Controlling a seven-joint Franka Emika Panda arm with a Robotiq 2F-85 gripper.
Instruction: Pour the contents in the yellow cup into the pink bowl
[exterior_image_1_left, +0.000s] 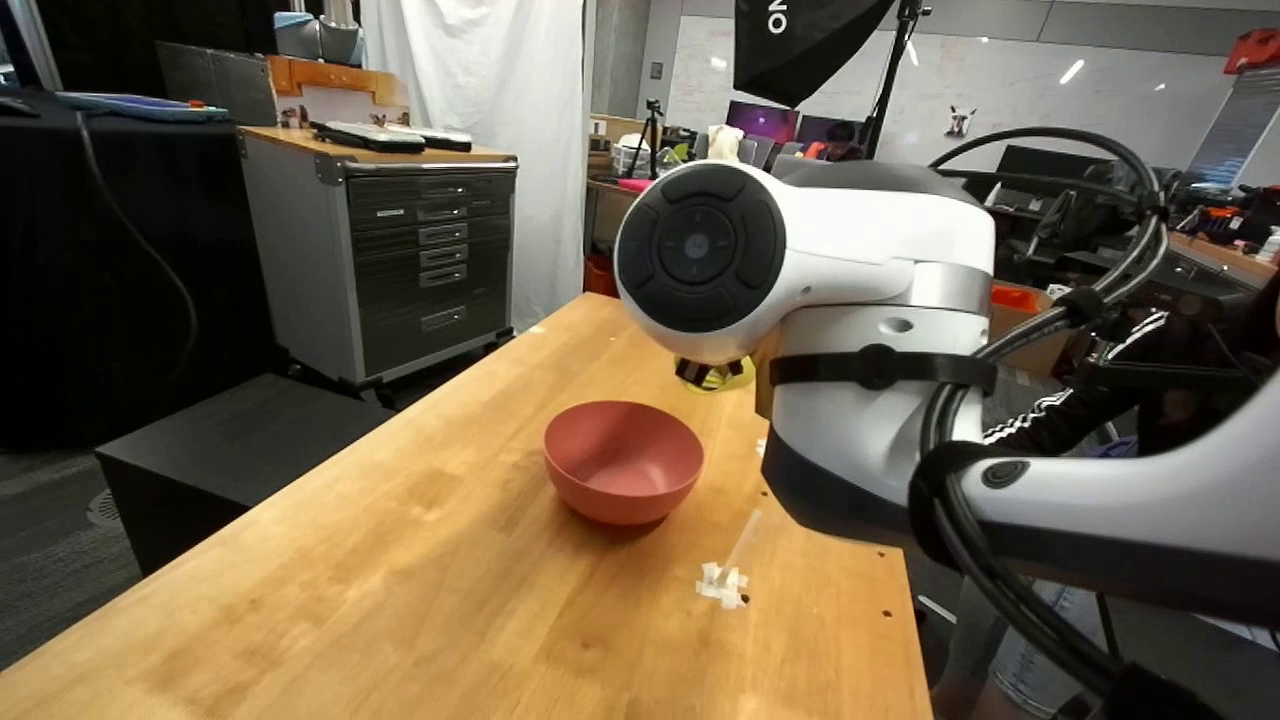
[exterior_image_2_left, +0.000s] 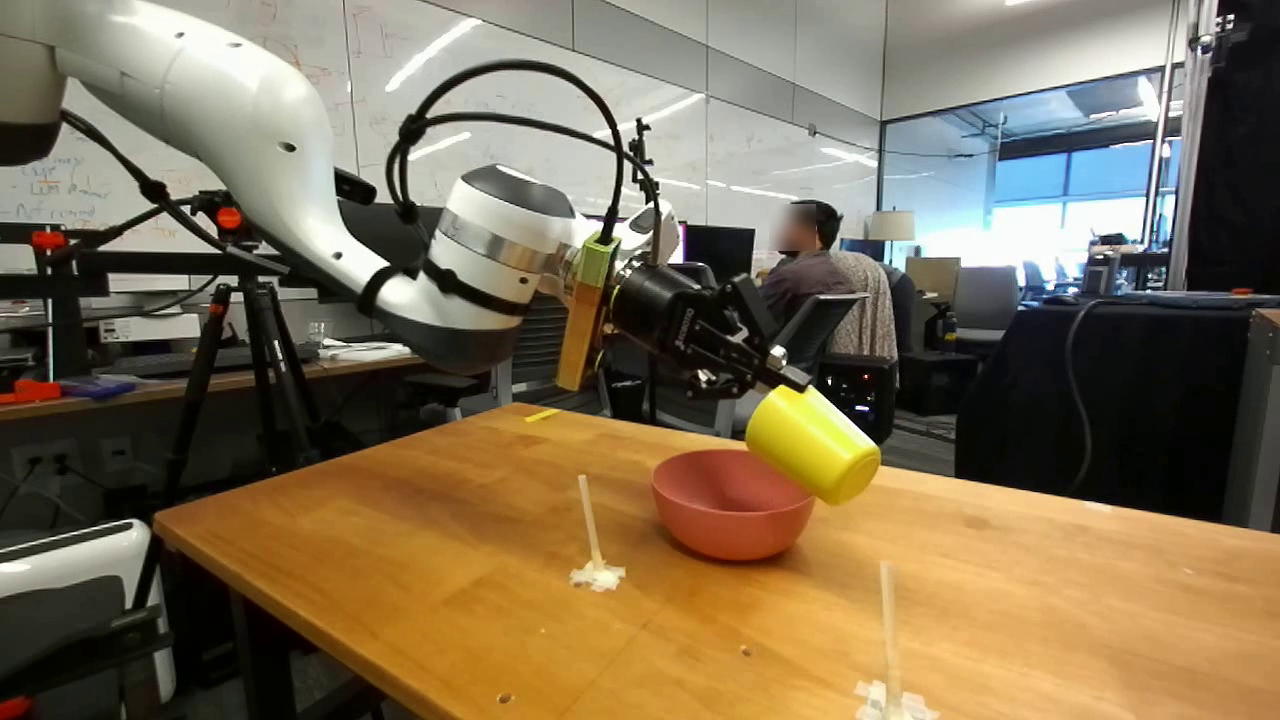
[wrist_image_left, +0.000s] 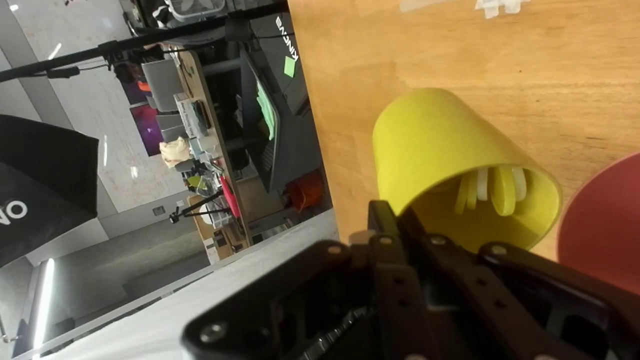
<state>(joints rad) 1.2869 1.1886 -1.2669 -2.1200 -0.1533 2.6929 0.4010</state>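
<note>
The yellow cup (exterior_image_2_left: 812, 445) hangs tilted above the table, its base pointing down and away from the arm. My gripper (wrist_image_left: 397, 215) is shut on its wall near the rim, one finger outside and one inside the mouth. The contents (wrist_image_left: 504, 190), several thin pale yellow and whitish pieces, rest inside the cup. Beside it is the pink bowl (exterior_image_2_left: 730, 525), upright on the table; its visible inside looks bare in an exterior view (exterior_image_1_left: 625, 480). In the wrist view the bowl's edge (wrist_image_left: 605, 220) shows right of the cup mouth. The arm hides most of the gripper and cup in an exterior view (exterior_image_1_left: 735, 378).
Thin pale sticks stand taped to the wooden table (exterior_image_2_left: 420, 530): a stick (exterior_image_2_left: 591, 525) near the bowl and another stick (exterior_image_2_left: 889, 630) closer to that camera. A drawer cabinet (exterior_image_1_left: 420, 250) stands beyond the table's edge. A person (exterior_image_2_left: 815, 260) sits behind the table.
</note>
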